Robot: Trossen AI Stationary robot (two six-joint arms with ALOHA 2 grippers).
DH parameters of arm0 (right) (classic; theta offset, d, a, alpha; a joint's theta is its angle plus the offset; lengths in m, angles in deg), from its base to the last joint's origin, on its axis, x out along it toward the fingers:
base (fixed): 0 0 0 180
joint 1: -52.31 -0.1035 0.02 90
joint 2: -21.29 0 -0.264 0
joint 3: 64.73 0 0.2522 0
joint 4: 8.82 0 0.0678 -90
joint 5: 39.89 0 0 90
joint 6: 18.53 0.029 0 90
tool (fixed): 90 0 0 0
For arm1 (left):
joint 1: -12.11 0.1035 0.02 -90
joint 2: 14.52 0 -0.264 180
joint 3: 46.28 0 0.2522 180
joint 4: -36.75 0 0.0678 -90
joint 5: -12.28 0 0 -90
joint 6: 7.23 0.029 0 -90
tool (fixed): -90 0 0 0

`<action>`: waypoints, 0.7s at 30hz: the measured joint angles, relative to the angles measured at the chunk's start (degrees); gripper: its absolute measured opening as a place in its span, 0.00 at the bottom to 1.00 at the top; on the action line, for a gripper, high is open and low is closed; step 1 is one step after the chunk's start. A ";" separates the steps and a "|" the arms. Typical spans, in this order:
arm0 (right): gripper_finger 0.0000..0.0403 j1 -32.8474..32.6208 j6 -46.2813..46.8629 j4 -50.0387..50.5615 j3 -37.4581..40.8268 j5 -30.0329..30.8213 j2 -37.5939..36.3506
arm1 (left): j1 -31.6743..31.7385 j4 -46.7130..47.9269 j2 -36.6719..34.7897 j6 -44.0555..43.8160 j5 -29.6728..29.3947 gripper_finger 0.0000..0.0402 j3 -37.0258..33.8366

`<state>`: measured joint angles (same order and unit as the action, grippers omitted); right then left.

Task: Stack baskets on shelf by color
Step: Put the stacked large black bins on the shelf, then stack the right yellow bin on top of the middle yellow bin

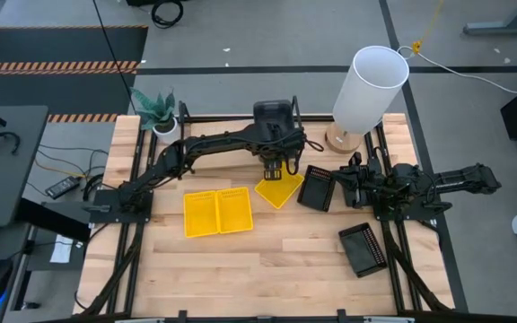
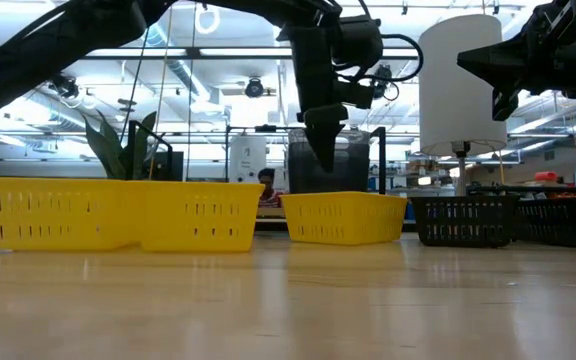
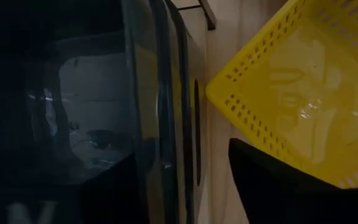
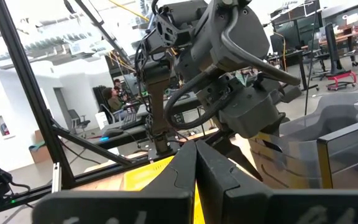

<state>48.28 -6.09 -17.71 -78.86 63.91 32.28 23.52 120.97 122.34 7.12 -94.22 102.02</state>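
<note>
We are holding our left end effector [image 1: 276, 170] directly over the tilted bright yellow perforated plastic basket [image 1: 279, 189], fingers spread and gripping nothing; the basket is sitting on the light wooden surface [image 1: 267, 269] just below the fingertips, which the low view shows hanging clear above its rim. In the left wrist view its corner is lying just beyond one dark finger [image 3: 291, 186], and beside it the dark translucent grey bins [image 3: 92, 112] are standing close against the other finger.

To do this step well, we judge that we should be squaring the end effector to one long wall of the yellow basket, coming down over that wall alone, and closing firmly before lifting level, so the thin plastic is not twisting out. The grey bins just behind leave little room, so the descent should be staying straight.

Further out to one side, the pair of bright yellow baskets [image 1: 216, 212] are lying side by side, touching. To the other side, a black perforated basket [image 1: 317, 187] is resting near our right end effector [image 1: 353, 175], which is waiting clenched and empty. A second black perforated basket [image 1: 363, 248] is lying well apart. Farthest off are the white cylindrical lamp [image 1: 369, 87] and small potted plant [image 1: 157, 109].
</note>
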 joint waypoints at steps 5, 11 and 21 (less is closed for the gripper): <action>0.04 -0.01 0.00 0.00 0.00 0.00 0.00 | -0.82 0.14 -0.51 0.40 -0.57 0.53 0.05; 0.04 0.00 0.00 0.00 0.00 0.00 -0.02 | -1.12 0.99 -3.36 0.25 -1.09 0.55 0.39; 0.04 0.00 0.00 0.02 -0.02 0.00 -0.02 | -4.38 0.69 -9.44 -0.13 -0.86 0.55 0.46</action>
<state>48.28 -6.09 -17.69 -78.88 63.91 32.25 19.15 121.65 112.90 6.98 -95.08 102.48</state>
